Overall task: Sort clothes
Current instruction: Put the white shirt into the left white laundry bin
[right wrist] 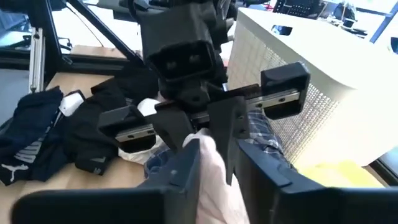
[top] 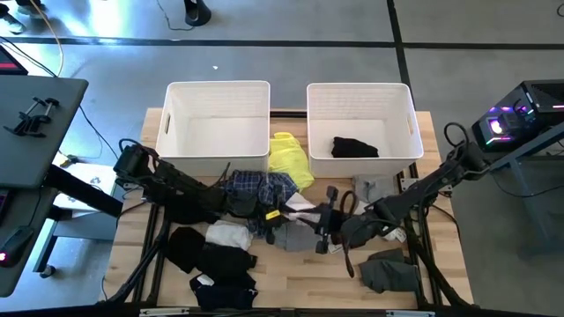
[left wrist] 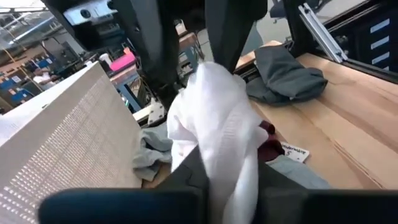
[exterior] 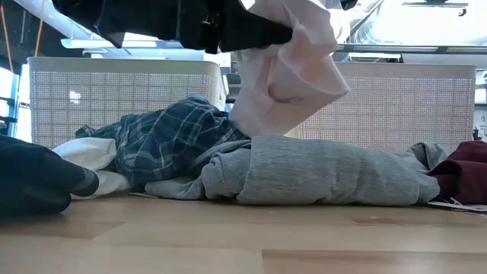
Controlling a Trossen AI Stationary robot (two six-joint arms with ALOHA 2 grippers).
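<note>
both grippers, left (right wrist: 214,134) and right (left wrist: 186,56), seemingly pinched on pale pink garment (exterior: 285,68), above grey garment (exterior: 327,175)

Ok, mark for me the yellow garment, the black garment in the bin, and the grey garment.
yellow garment (top: 289,156), high view, middle of its fabric
black garment (top: 354,148), high view, centre, inside the right-hand bin
grey garment (exterior: 327,175), low view, middle of its long body

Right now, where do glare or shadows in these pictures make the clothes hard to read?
Low view: strong light from behind washes out the upper right, and the arms show only as dark shapes, though the hanging pale garment reads fine. Right wrist view: the white bin glares. High view: even light, soft shadows; the black garment is plain.
</note>
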